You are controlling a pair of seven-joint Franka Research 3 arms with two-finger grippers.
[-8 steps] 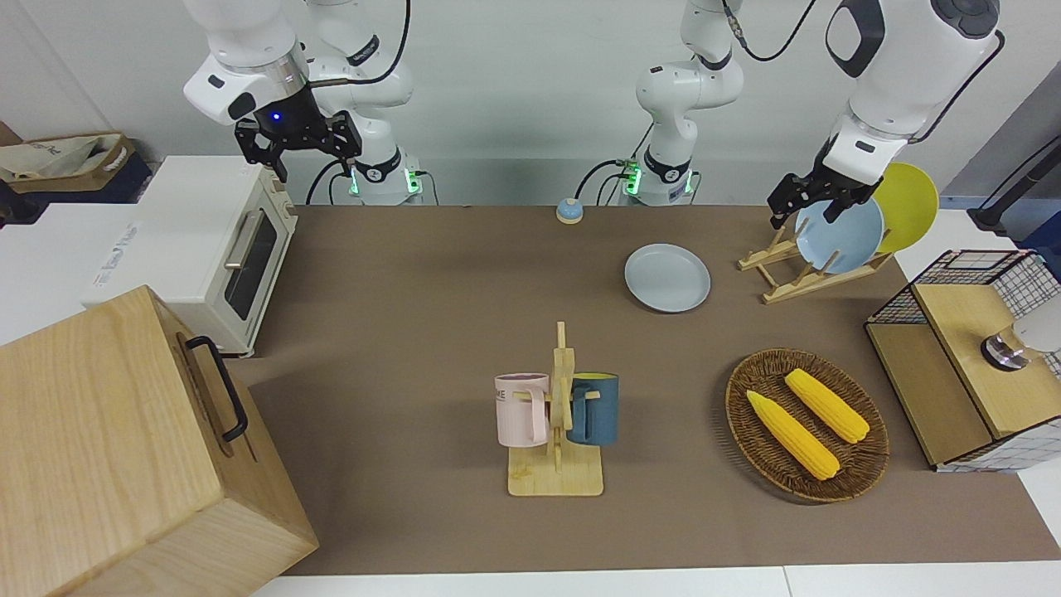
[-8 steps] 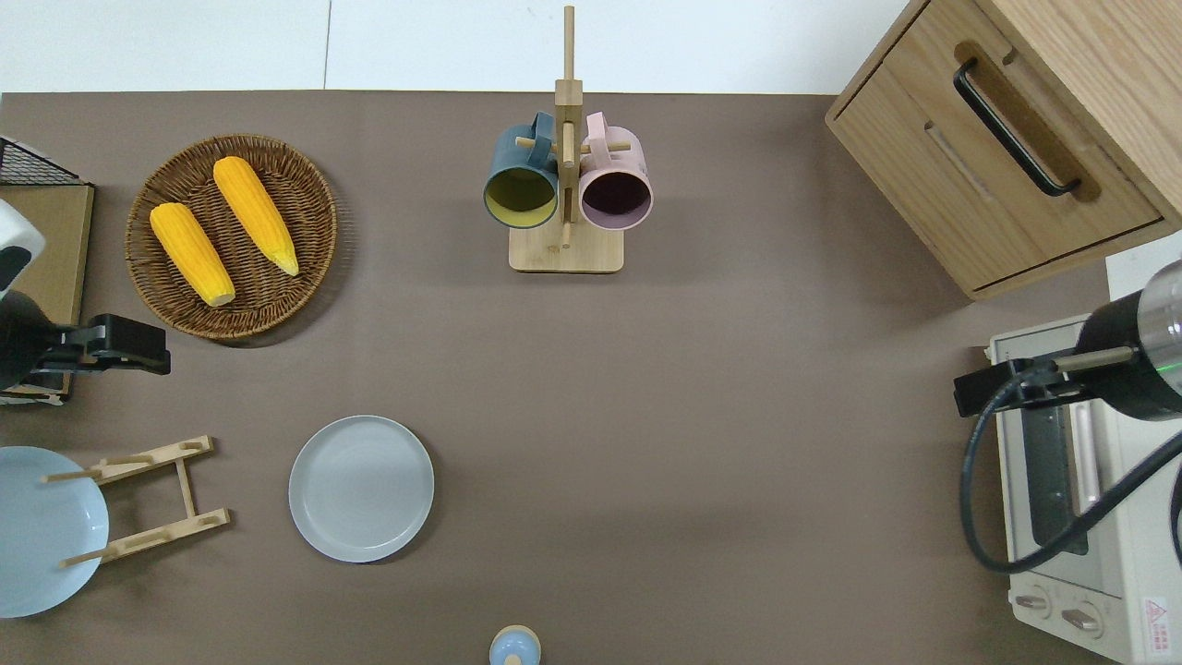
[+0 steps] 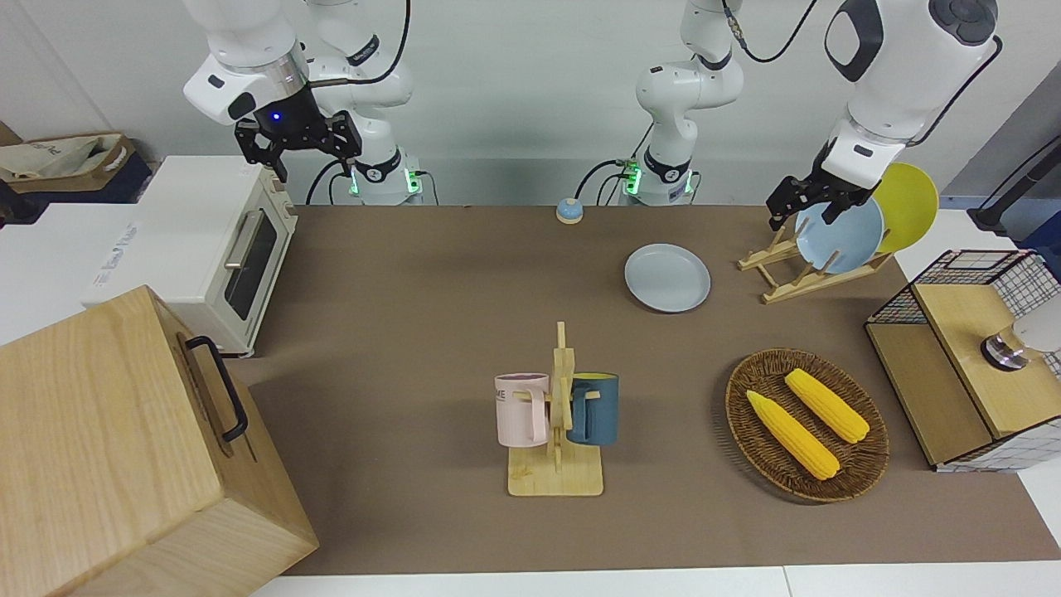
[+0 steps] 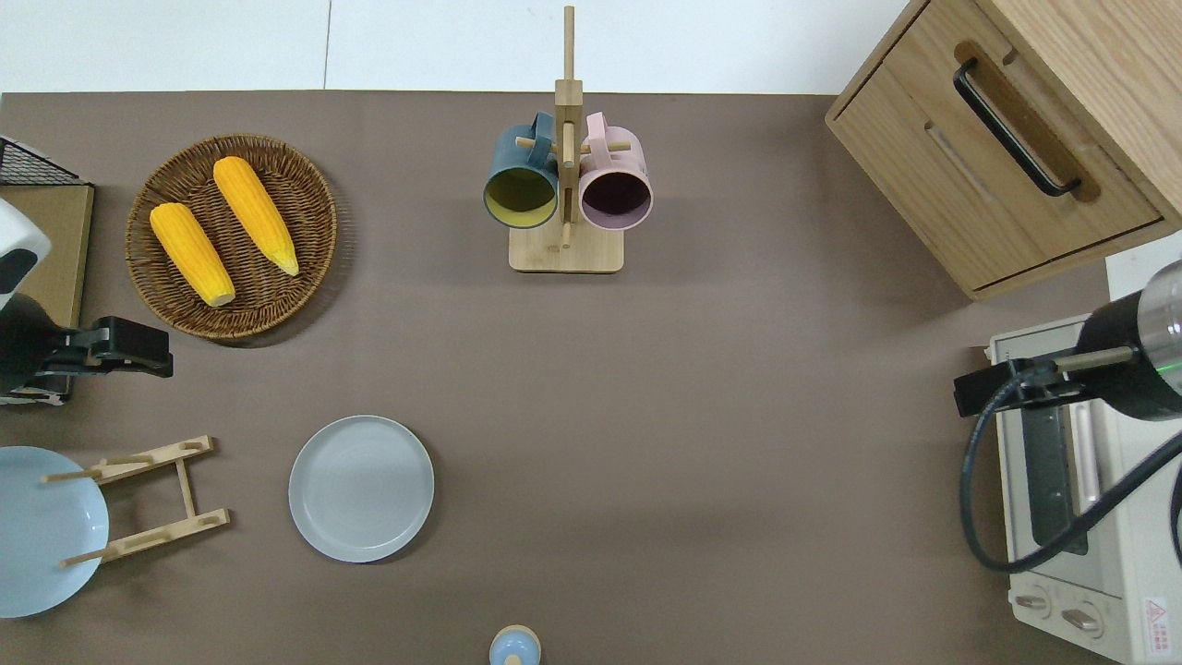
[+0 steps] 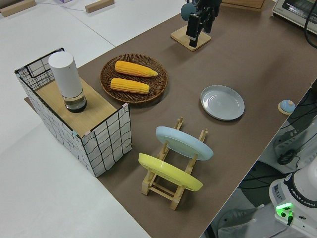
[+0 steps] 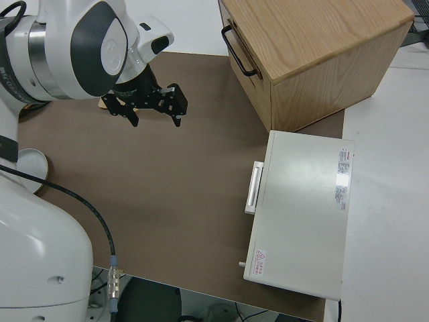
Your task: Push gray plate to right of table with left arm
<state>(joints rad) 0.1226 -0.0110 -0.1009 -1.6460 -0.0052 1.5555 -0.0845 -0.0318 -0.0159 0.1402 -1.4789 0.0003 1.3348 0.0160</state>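
The gray plate (image 3: 667, 278) lies flat on the brown table (image 3: 414, 290), toward the left arm's end and near the robots' edge. It also shows in the overhead view (image 4: 361, 488) and the left side view (image 5: 222, 102). My left gripper (image 3: 804, 215) hangs in the air, open and empty. In the overhead view the left gripper (image 4: 138, 351) is over the table between the wicker basket and the dish rack, apart from the plate. My right gripper (image 3: 315, 162) is open, shows a blue wrist light, and is parked.
A wooden dish rack (image 4: 148, 503) holds a sky-blue plate (image 3: 839, 236) and a yellow plate (image 3: 908, 203). A wicker basket (image 4: 305, 185) holds two corn cobs. A mug rack (image 4: 566, 249), a wooden cabinet (image 4: 1007, 139), a toaster oven (image 4: 1071, 517), a wire shelf (image 3: 961, 290) and a small bell (image 4: 514, 646) also stand here.
The left arm has shifted very slightly. The gray plate and the right arm have not moved.
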